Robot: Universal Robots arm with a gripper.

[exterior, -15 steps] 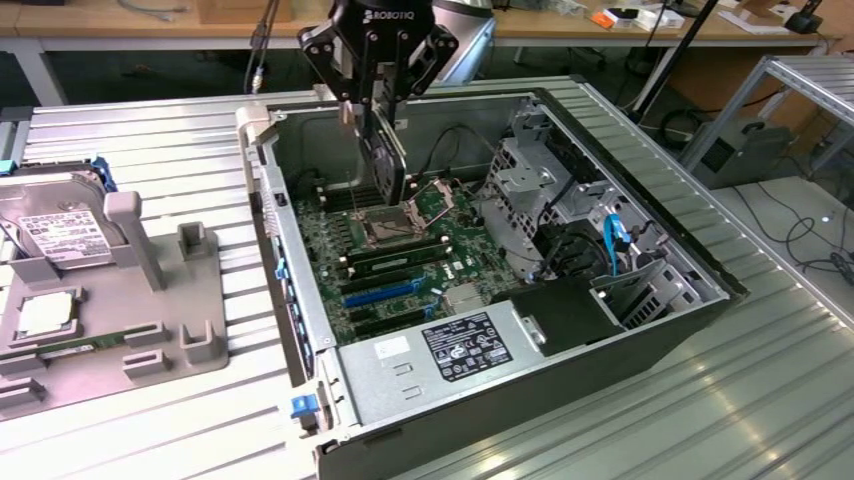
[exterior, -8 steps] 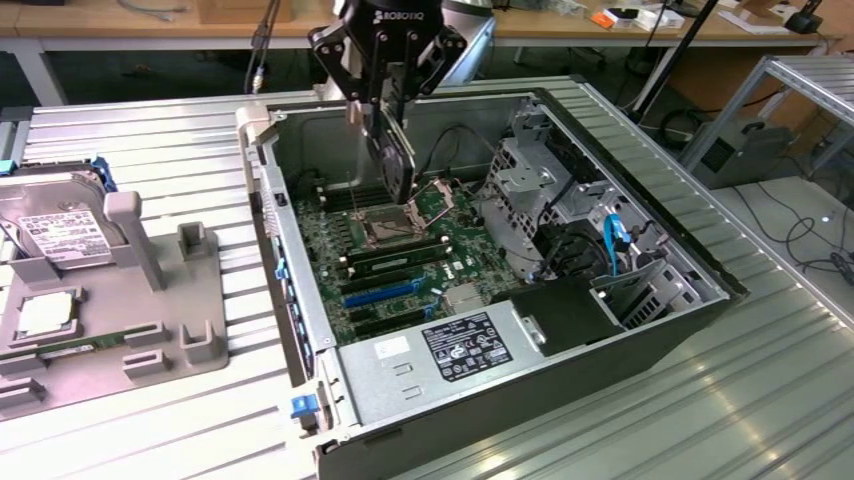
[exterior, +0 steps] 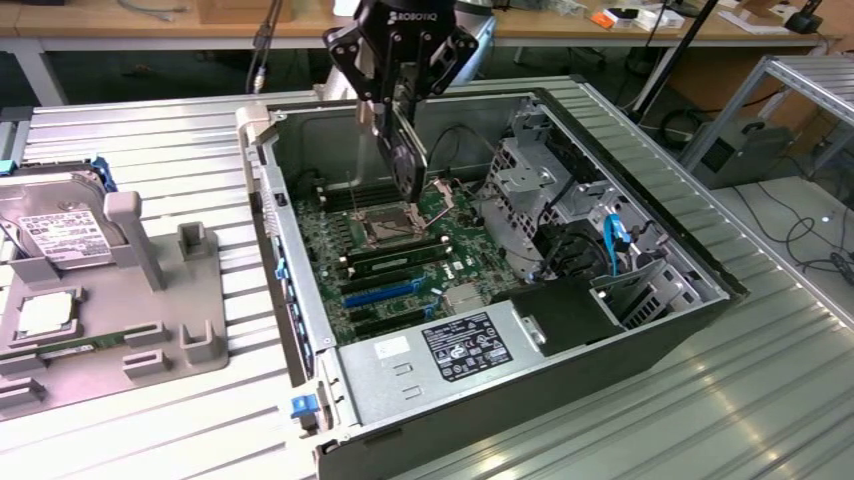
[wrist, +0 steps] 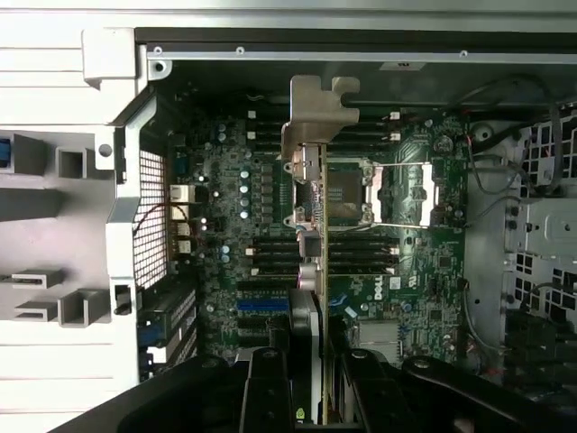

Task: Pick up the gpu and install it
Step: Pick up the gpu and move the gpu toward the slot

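Gpu (exterior: 411, 160), thin, stiff, light but likely fragile, hangs upper centre in the exterior view, gripper (exterior: 398, 100) clamped on its top edge.

I see a black gripper (exterior: 398, 100) and a dark gpu (exterior: 407, 155) with a silvery-tan bracket (wrist: 317, 113). The motherboard (exterior: 461, 255) is green, with blue slots (exterior: 380, 292). The case (exterior: 400, 395) is grey, the table (exterior: 747, 400) is ribbed silver, and the drive (exterior: 60, 235) is silver with a white label.
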